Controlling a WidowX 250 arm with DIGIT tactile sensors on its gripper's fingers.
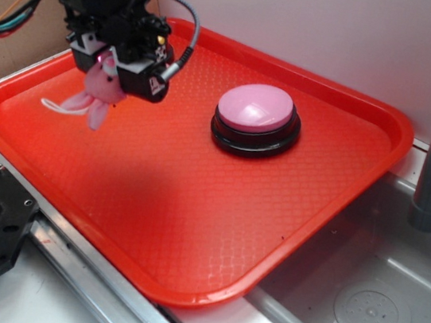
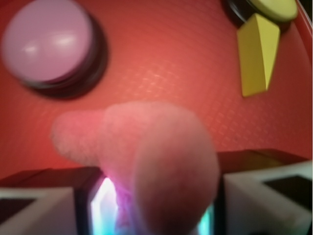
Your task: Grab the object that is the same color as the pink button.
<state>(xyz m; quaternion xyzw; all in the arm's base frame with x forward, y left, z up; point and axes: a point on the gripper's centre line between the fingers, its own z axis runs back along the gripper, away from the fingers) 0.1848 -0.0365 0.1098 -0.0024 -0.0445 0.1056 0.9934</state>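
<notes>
While much of the red tray (image 1: 150,225) is left bare toward its near edge, the gripper (image 1: 110,66) is seen above the far left corner, clamped on the pink toy (image 1: 97,93), which hangs clear of the tray, well apart from the pink button (image 1: 255,117).
</notes>
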